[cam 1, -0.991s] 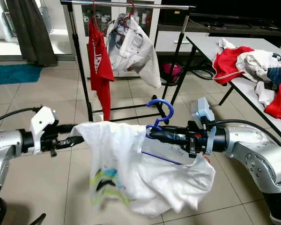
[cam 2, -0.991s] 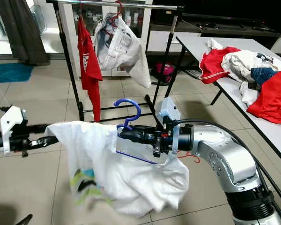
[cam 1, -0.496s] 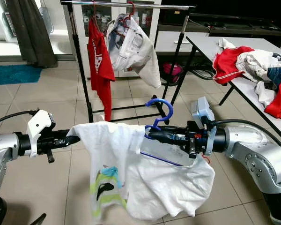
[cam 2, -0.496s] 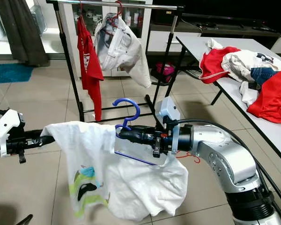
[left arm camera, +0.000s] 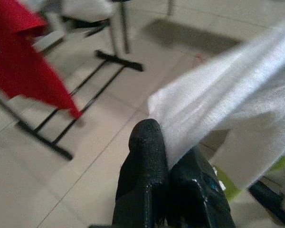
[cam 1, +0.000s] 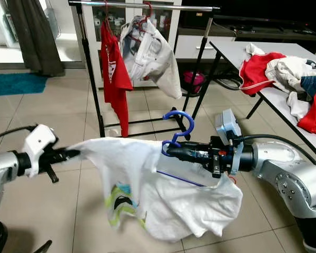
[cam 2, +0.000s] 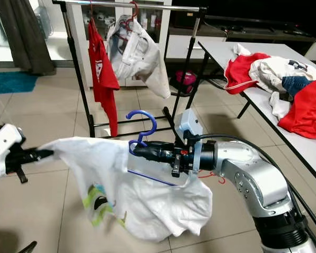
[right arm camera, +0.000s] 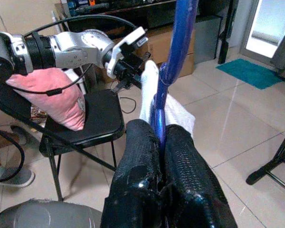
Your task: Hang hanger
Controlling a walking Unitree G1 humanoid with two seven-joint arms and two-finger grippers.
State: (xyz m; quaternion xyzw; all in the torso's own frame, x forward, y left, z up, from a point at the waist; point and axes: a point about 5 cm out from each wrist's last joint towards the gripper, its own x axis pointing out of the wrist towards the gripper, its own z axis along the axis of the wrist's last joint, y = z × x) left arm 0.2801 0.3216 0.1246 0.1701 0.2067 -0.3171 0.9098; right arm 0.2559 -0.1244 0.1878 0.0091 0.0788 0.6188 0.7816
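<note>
- Fabric of the white T-shirt [cam 1: 163,190] is now being stretched out flatter toward 9 o'clock than half a second ago, when its left part was hanging straight down; the green and blue print is now sitting crumpled near the shirt's bottom.
- Left gripper [cam 1: 68,154] is sitting farther out toward 9 o'clock than before, and it is still pinching the shirt's edge; in the left wrist view its black fingers [left arm camera: 147,161] are pressing together with the white cloth running out from between them.
- Left arm is reaching forward roughly level from 9 o'clock, with its white wrist camera housing [cam 1: 38,143] tipped up slightly.
- Right gripper [cam 1: 171,152] is staying where it was, clamped on the neck of the blue hanger [cam 1: 177,126]; the right wrist view is showing the blue shaft [right arm camera: 178,57] squeezed between the two black fingers [right arm camera: 137,161].
- Right arm is stretching level from 3 o'clock toward the middle, elbow bent low at 4 o'clock.
- Hanger's hook is standing upright above the fingers, its lower bar running inside the shirt, well apart from the rail.
- Clothes rack [cam 1: 147,6] is standing at 12 o'clock, carrying a red shirt [cam 1: 113,68] and a pale garment [cam 1: 152,58].
- Table [cam 1: 237,50] at 2 o'clock is holding a pile of clothes [cam 1: 287,71].
</note>
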